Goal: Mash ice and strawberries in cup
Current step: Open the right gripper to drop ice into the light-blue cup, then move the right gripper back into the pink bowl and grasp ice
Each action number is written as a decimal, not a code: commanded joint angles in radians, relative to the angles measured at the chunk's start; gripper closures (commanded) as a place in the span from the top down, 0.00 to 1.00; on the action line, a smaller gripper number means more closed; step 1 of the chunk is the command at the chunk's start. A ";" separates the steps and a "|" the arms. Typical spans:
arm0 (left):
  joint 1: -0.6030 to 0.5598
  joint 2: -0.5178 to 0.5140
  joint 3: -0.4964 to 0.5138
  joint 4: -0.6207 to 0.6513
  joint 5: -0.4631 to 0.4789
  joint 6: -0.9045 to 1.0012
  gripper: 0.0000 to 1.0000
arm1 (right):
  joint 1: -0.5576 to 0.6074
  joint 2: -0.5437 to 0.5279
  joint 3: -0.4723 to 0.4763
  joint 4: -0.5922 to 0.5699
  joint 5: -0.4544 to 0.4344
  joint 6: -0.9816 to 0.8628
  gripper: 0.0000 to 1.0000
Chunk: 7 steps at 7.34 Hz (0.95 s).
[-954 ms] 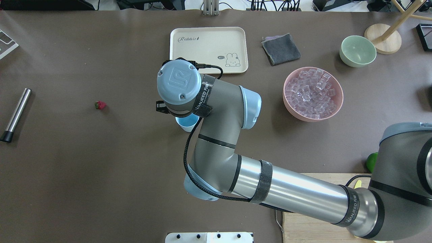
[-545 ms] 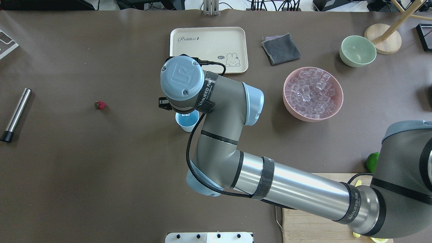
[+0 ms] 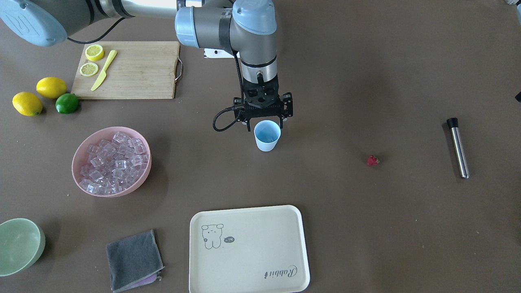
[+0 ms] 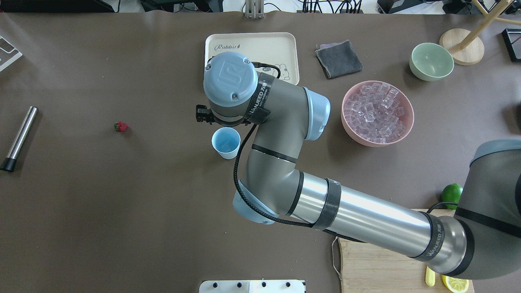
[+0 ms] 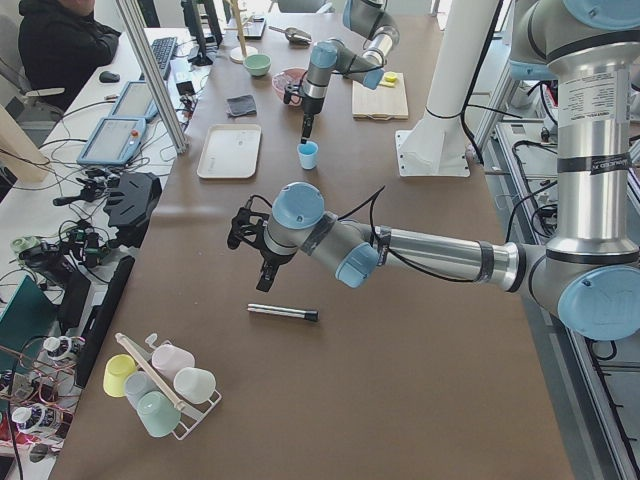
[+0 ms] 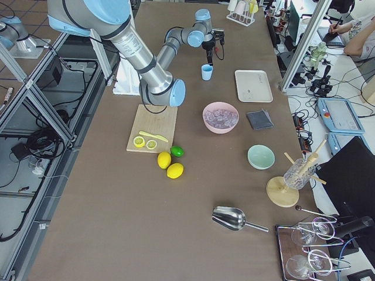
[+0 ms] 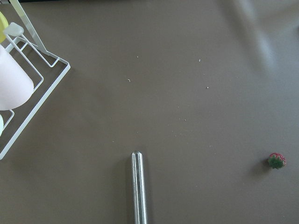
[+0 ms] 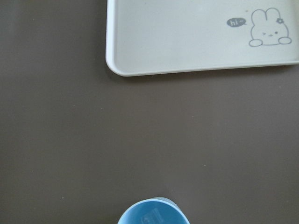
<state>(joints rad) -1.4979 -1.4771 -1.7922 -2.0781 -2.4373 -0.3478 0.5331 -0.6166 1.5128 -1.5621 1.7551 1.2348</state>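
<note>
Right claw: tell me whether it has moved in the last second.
Yes. In the overhead view the right claw has shifted off the cup toward the tray.

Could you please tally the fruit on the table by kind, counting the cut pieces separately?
Whole lemons: 2
Cut lemon pieces: 2
Lime: 1
Strawberry: 1
Total: 6
</note>
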 commanded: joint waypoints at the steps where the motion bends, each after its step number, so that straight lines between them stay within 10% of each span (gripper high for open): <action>1: 0.001 -0.009 0.011 0.000 0.000 0.003 0.98 | 0.144 -0.210 0.263 -0.048 0.220 -0.161 0.82; 6: -0.001 0.001 -0.009 -0.003 0.000 0.000 0.98 | 0.263 -0.558 0.408 -0.017 0.300 -0.600 0.82; 7: -0.001 0.001 -0.001 -0.014 0.000 0.000 0.98 | 0.269 -0.627 0.373 0.129 0.310 -0.598 0.85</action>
<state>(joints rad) -1.4986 -1.4765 -1.7969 -2.0842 -2.4375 -0.3481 0.7878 -1.1662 1.9082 -1.5485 2.0474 0.6591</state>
